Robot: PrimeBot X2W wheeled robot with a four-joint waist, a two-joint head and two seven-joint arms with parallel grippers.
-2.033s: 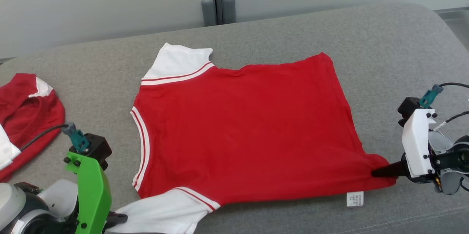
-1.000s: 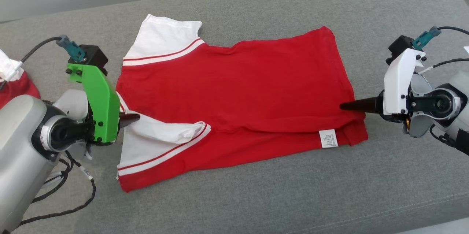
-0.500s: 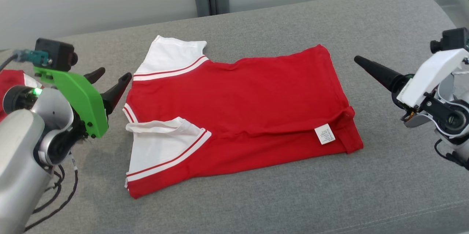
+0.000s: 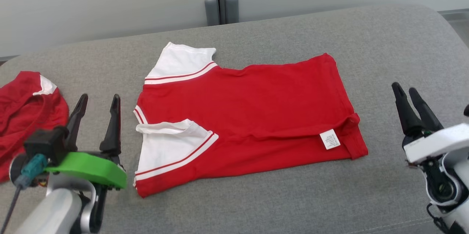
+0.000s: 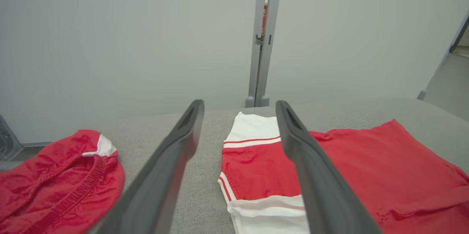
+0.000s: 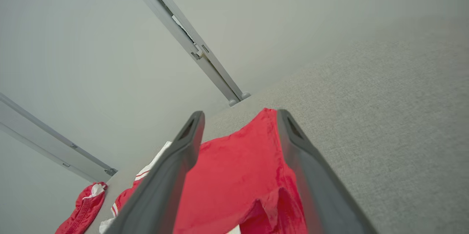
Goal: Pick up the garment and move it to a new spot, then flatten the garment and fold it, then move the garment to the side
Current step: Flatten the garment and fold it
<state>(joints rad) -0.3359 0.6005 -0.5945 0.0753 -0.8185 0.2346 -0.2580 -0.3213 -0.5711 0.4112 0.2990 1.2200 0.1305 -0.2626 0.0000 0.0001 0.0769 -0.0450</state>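
Left tool (image 4: 100, 97) and right tool (image 4: 404, 88) let go: one fold done.
Both now stand wide open, pulled back, holding nothing. The shirt (image 4: 249, 109) lies between them on the couch (image 4: 384, 43), near edge folded over. More folding likely comes next.

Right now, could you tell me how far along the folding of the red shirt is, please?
Done: the red shirt lies flat on the grey cushion, its near edge and near sleeve folded over onto the body. In hand: nothing; the left gripper and right gripper stand beside it, fingers spread, holding no cloth. Left: likely more folds, then moving it aside.
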